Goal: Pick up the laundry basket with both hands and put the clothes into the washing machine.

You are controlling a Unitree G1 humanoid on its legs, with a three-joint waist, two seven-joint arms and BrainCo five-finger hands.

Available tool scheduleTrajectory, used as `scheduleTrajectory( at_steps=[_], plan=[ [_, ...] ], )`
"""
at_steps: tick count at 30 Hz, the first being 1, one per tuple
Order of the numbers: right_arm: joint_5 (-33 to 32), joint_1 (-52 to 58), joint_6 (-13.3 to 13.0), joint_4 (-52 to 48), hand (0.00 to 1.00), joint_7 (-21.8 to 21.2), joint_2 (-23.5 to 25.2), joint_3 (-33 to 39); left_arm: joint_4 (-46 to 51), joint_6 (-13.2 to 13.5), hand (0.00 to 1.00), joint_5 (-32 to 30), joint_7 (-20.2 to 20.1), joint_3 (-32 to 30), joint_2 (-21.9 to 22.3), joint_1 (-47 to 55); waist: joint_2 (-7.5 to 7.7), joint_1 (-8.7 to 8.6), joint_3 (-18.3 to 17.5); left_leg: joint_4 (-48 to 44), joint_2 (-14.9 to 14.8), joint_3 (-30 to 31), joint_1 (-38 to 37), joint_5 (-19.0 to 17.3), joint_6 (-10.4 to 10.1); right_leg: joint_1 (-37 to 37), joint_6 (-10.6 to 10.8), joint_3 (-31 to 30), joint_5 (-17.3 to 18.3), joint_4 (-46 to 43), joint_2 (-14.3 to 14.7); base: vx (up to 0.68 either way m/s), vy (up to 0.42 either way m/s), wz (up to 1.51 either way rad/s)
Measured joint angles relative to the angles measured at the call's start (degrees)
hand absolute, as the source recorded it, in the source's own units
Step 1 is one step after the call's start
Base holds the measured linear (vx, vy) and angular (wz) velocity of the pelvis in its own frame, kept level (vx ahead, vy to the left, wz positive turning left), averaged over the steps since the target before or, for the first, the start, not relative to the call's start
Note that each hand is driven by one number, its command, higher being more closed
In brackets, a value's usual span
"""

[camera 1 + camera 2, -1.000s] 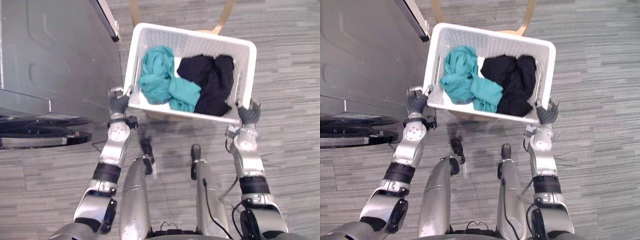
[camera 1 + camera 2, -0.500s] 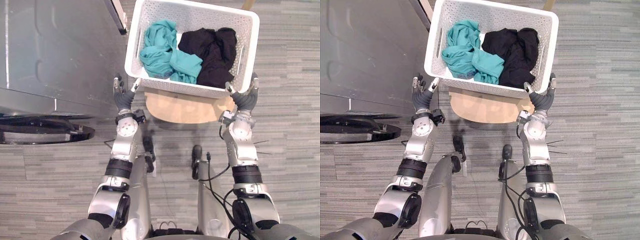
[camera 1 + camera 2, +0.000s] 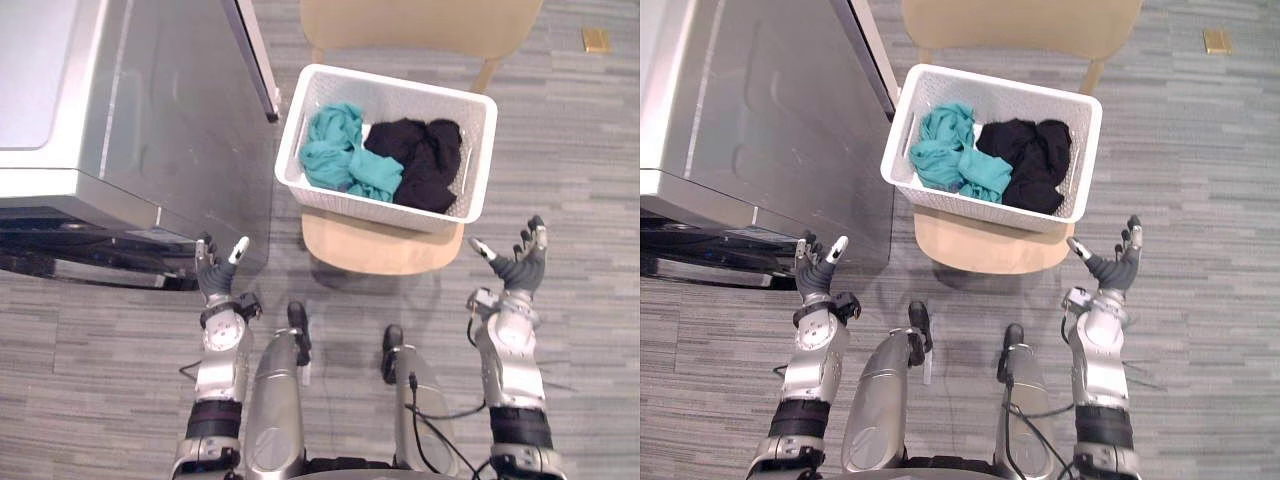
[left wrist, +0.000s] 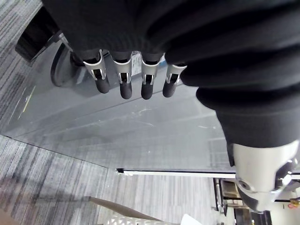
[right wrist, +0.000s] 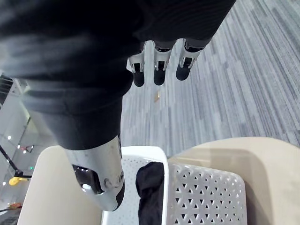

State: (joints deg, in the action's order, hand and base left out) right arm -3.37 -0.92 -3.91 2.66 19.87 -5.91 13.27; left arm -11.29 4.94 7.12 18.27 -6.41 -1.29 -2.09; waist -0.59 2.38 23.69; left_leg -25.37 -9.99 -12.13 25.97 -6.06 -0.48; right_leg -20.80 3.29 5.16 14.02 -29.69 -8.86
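The white laundry basket (image 3: 350, 203) rests on the seat of a wooden chair (image 3: 370, 245), touched by neither hand. Inside it, a teal garment (image 3: 335, 150) lies on the robot's left side and a black garment (image 3: 420, 165) on the right. The washing machine (image 3: 120, 110) stands just beside the chair, to the left. The left hand (image 3: 213, 280) is released, fingers straight, near the machine. The right hand (image 3: 517, 270) is released, fingers spread, near the basket's right corner.

arms (image 3: 218, 365): silver-grey, black bands | left robot hand (image 3: 213, 277); right robot hand (image 3: 516, 268): dark ribbed covers; silver fingers (image 4: 122, 75), dark tips | wrists: round silver discs
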Motion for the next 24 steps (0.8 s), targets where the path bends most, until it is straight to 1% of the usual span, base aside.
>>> scheduleTrajectory(
  at_steps=[1,2,3,4,5,6,7,8,9,11,15,16,19,20,21,22,23,24],
  plan=[
    [0.01,1.22,-0.01,0.09,0.00,-0.58,0.02,0.02,-0.10,0.00,0.00,0.02,-0.82,0.12,0.01,1.44,0.13,-0.01,-1.04,0.73,0.14,-0.01,-0.61,0.10,-0.11,0.58,0.02,0.17,0.00,0.64,-0.05,0.14,-0.029,0.09],
    [0.16,3.44,-0.12,0.91,0.00,-2.01,0.11,0.05,-0.93,0.02,0.00,0.02,-2.37,0.57,-0.20,4.04,0.40,0.07,-2.01,2.52,0.42,-0.38,-3.01,0.58,-0.72,2.82,0.05,0.36,-0.02,2.00,-0.13,0.18,-0.039,0.09],
    [0.83,5.42,-0.17,2.30,0.00,-3.46,0.55,0.11,-3.10,0.10,0.00,0.02,-3.76,1.30,-0.58,5.91,0.71,0.08,-2.78,4.11,0.90,-0.32,-5.45,1.03,-0.80,5.19,0.26,0.69,0.11,3.19,-0.31,0.15,-0.037,0.11],
    [1.36,6.39,-0.18,3.56,0.00,-4.06,0.85,0.13,-4.78,0.07,0.00,0.03,-4.52,1.51,-0.73,6.50,0.81,0.07,-3.77,4.87,1.09,-0.22,-6.12,1.08,-0.88,5.95,0.30,0.97,0.13,3.88,-0.31,0.15,-0.043,0.13],
    [2.14,7.90,-0.18,6.86,0.00,-5.33,1.46,0.07,-8.22,-0.05,0.00,-0.01,-5.89,1.87,-0.89,8.03,1.03,0.07,-6.00,6.30,1.34,-0.10,-7.12,1.42,-1.35,7.10,0.30,1.28,0.12,5.32,-0.29,0.16,-0.040,0.11],
    [2.54,8.63,-0.08,10.83,0.00,-6.20,2.18,0.16,-11.63,-0.11,0.00,-0.03,-6.74,1.83,-0.88,8.95,1.35,0.01,-7.44,7.60,2.01,0.25,-8.70,1.69,-1.60,8.71,0.32,1.66,0.11,6.60,-0.28,0.18,-0.032,0.13],
    [2.81,8.98,-0.02,12.77,0.00,-6.51,2.39,0.15,-13.66,-0.16,0.00,-0.06,-7.29,1.79,-0.88,9.07,1.35,-0.11,-7.98,7.99,2.23,0.75,-9.37,2.17,-1.90,9.74,0.37,2.18,0.08,7.32,-0.32,0.19,-0.043,0.21],
    [3.16,9.32,0.10,17.02,0.00,-7.22,2.62,0.12,-17.59,-0.33,0.00,-0.08,-8.32,1.71,-0.96,8.92,1.35,-0.16,-8.73,9.22,2.29,1.13,-11.04,2.42,-2.29,11.87,0.45,2.97,0.04,8.62,-0.34,0.17,-0.059,0.28],
    [3.55,9.67,0.21,20.80,0.00,-7.80,3.00,0.07,-20.63,-0.63,0.00,-0.13,-8.45,1.57,-1.04,9.09,1.31,-0.11,-9.44,9.90,2.38,1.29,-12.30,2.48,-2.39,13.75,0.49,3.76,0.02,9.70,-0.33,0.16,-0.066,0.27],
    [4.01,9.65,0.30,25.54,0.00,-8.21,3.51,-0.21,-24.97,-0.74,0.00,-0.66,-9.48,0.66,-1.12,9.45,1.13,-0.08,-10.14,10.92,2.83,2.00,-14.12,2.51,-2.45,16.23,0.59,4.67,0.06,11.02,-0.33,0.11,-0.042,0.19],
    [4.53,8.89,0.31,33.42,0.00,-9.30,3.49,-0.31,-31.82,-1.29,0.00,-2.44,-9.44,-1.09,-1.25,9.98,0.61,0.01,-10.72,11.29,3.04,2.80,-15.68,2.53,-2.50,18.85,1.23,6.02,0.46,11.75,-0.42,0.07,-0.038,0.20],
    [4.53,8.75,0.35,35.23,0.00,-10.05,3.49,-0.44,-32.79,-1.41,0.00,-3.08,-9.44,-1.20,-1.16,10.22,0.44,0.20,-10.68,10.65,3.23,3.23,-15.36,2.54,-2.52,19.19,1.43,6.91,0.58,11.64,-0.44,0.00,-0.011,0.33],
    [4.45,8.56,0.41,37.44,0.00,-10.07,3.50,-0.84,-32.95,-1.32,0.00,-3.30,-9.42,-1.96,-0.59,9.85,-0.02,-0.03,-10.65,6.55,3.50,5.20,-11.68,3.03,-3.26,18.76,1.86,10.52,1.20,9.34,-1.30,-0.04,0.004,0.58],
    [4.38,8.18,0.38,38.34,0.00,-10.06,3.39,-0.78,-32.64,-1.30,0.00,-3.31,-9.41,-2.50,-0.19,9.71,-0.08,-0.11,-10.65,5.65,3.95,5.41,-9.50,4.64,-3.70,17.91,1.44,12.75,1.85,7.70,-1.61,-0.16,-0.001,1.12],
    [3.90,6.84,0.52,40.45,0.00,-9.98,3.44,-0.35,-32.14,-1.24,0.00,-3.32,-9.38,-2.76,0.09,9.48,0.74,-0.23,-10.65,9.08,4.66,4.40,-8.26,7.45,-3.39,16.73,0.57,15.98,1.79,7.75,-4.35,-0.15,-0.005,0.97],
    [3.90,6.63,0.51,40.64,0.00,-9.98,3.56,-0.21,-32.12,-1.24,0.00,-3.33,-9.36,-2.82,0.14,9.38,0.85,-0.19,-10.59,8.96,4.56,3.58,-8.26,7.46,-3.42,16.54,0.52,16.35,1.82,7.77,-4.53,-0.12,0.012,0.99],
    [3.87,5.16,0.50,43.21,0.00,-9.93,3.32,0.51,-33.66,-1.32,0.00,-3.33,-9.35,-2.94,0.30,8.36,0.78,-0.14,-10.34,3.15,2.29,-2.35,-7.44,3.98,-1.76,16.54,0.37,19.44,1.63,7.76,-5.41,-0.07,0.041,0.92],
    [3.85,4.67,0.93,44.76,0.00,-9.78,2.99,0.98,-35.32,-1.38,0.00,-3.45,-9.30,-2.98,0.05,7.89,0.65,-0.71,-10.38,-0.50,-0.03,-6.19,-8.57,1.44,-0.63,17.44,0.30,22.18,1.53,7.36,-6.62,-0.07,0.053,1.12]
  ],
)
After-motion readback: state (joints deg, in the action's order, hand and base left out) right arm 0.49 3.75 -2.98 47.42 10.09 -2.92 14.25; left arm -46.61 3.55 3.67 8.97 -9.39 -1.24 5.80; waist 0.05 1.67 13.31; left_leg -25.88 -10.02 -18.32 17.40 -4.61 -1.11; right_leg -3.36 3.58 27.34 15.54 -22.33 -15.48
